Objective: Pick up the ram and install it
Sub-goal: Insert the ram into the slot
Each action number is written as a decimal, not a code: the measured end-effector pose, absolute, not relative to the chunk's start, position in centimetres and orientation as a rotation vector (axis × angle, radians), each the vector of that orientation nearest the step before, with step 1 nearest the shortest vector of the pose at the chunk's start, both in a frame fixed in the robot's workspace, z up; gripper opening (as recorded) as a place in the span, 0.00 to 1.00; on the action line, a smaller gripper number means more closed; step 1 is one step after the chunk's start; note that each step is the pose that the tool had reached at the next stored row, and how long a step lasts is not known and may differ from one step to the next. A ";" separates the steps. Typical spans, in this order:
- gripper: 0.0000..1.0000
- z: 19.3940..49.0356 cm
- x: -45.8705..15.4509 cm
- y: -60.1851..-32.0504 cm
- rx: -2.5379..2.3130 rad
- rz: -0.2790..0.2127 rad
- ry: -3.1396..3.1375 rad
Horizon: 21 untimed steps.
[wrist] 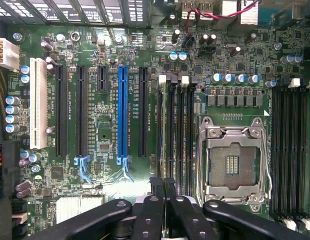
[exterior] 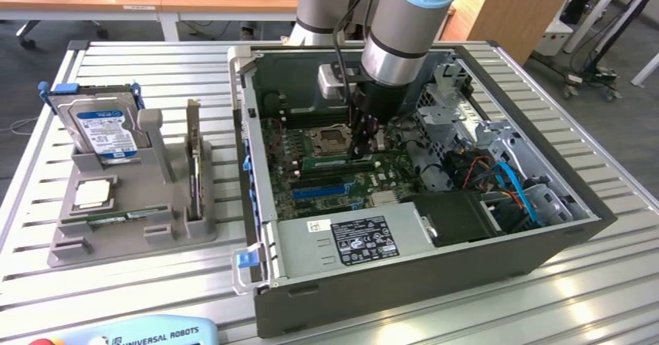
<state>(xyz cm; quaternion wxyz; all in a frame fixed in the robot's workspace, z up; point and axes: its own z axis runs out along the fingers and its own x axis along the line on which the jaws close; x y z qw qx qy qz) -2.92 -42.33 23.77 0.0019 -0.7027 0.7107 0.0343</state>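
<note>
A ram (exterior: 122, 217) is lying flat in the gray holder (exterior: 129, 245) out on the desk (exterior: 154, 67), well apart from the tool and outside the case wall. Sharing that holder, and just as far from the tool, a square silver processor chip (exterior: 92, 193) is sitting just beside the stick. A blue-labelled hard drive (exterior: 103, 129) is standing upright behind them, and a thin board (exterior: 193, 156) is standing on edge along the holder's side nearest the case.

The tool (exterior: 362, 153) (wrist: 162, 186) is hanging down inside the open computer case (exterior: 412, 283), low over the motherboard (wrist: 102, 115), with the arm (exterior: 407, 28) reaching in from above. Its fingers (wrist: 154, 212) are sitting closed, drawn together until hardly a slit is showing between the tips; whether anything thin is being pinched there I cannot tell. Right under the tips the near ends of the black memory slots (wrist: 177, 130) are lying, with the slots running away from the tool. The processor socket (wrist: 235, 162) is sitting just beside those slots on one side of the tool, and the long blue slot (wrist: 123, 115) is lying near on the other side
</note>
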 end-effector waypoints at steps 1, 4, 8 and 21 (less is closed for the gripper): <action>0.11 23.8 -2.9 -42.3 -2.205 0.107 2.230; 0.11 23.7 -2.9 -42.3 -2.203 0.103 2.228; 0.11 23.7 -2.9 -42.3 -2.202 0.100 2.227; 0.11 23.5 -3.0 -42.3 -2.201 0.100 2.228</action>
